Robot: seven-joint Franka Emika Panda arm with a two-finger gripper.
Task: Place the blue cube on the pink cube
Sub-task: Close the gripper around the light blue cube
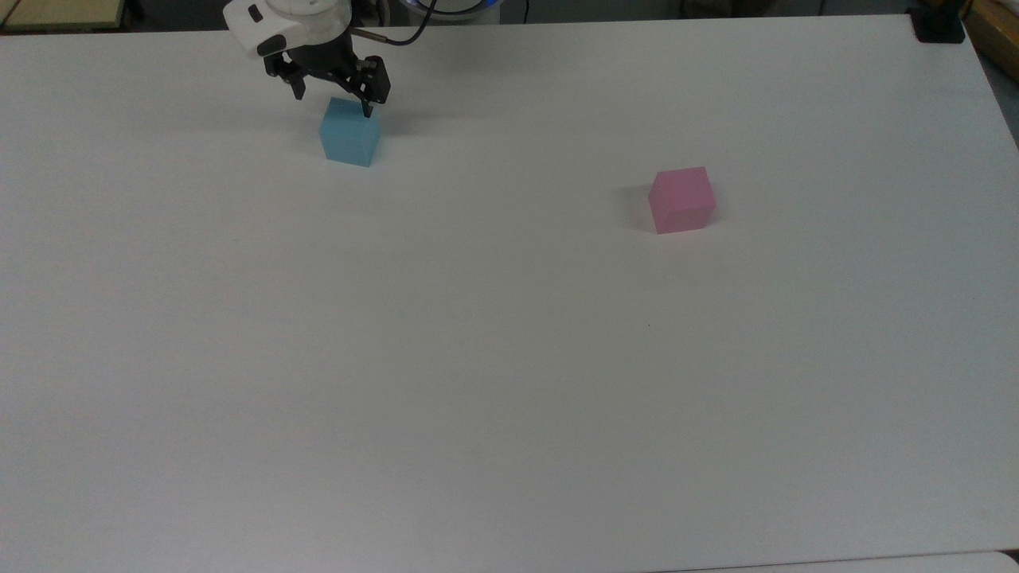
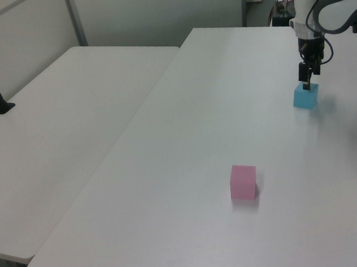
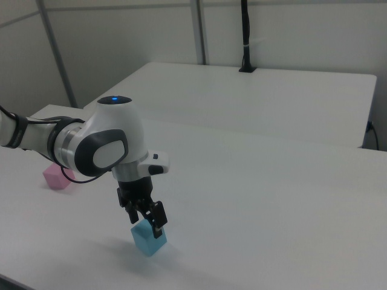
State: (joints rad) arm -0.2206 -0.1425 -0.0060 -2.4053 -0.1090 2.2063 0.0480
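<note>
Blue cube sits on the white counter, near the far edge in the top view and toward the top view's left. It rests flat on the surface. In the left view the blue cube lies at the left view's far right, and in the right view the blue cube lies low in the foreground.

Just above it hangs the tool, pointing down, its two dark fingers spread wide, about as far apart as the cube is broad. One fingertip reaches the cube's top back corner in the top view; whether it touches the cube cannot be told. The tool holds nothing. The left view shows the tool directly over the cube, and the right view shows the tool at the cube's upper edge.

Well apart from the blue one, the pink cube stands alone on the counter toward the top view's right. The pink cube is nearer the camera in the left view, and the pink cube is partly hidden behind the white arm in the right view.
</note>
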